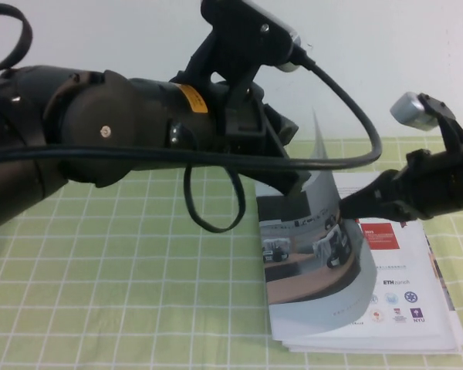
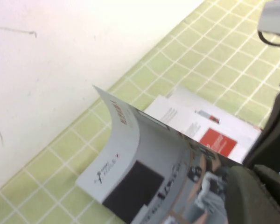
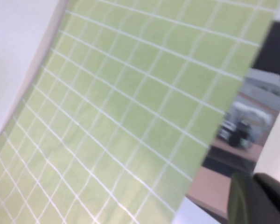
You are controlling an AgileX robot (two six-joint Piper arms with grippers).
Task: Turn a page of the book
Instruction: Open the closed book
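Note:
The book [image 1: 393, 266] lies flat on the right of the green checked cloth, and an inner page with a red square shows. The page [image 1: 316, 262], the cover leaf with the classroom-robot photo, is lifted and curls up, its far corner standing high. My right gripper [image 1: 344, 205] is shut on the page's free edge. In the right wrist view its fingers [image 3: 245, 200] have the photo side [image 3: 245, 126] on one side and white on the other. My left gripper [image 1: 293, 185] is shut, its tips in the air above the page. Its fingers [image 2: 252, 196] do not touch the page [image 2: 144, 154].
The green checked cloth [image 1: 139, 270] covers the table up to a white wall at the back. My left arm reaches across the middle, and a black cable loop [image 1: 216, 208] hangs below it. The book's near edge lies close to the table front.

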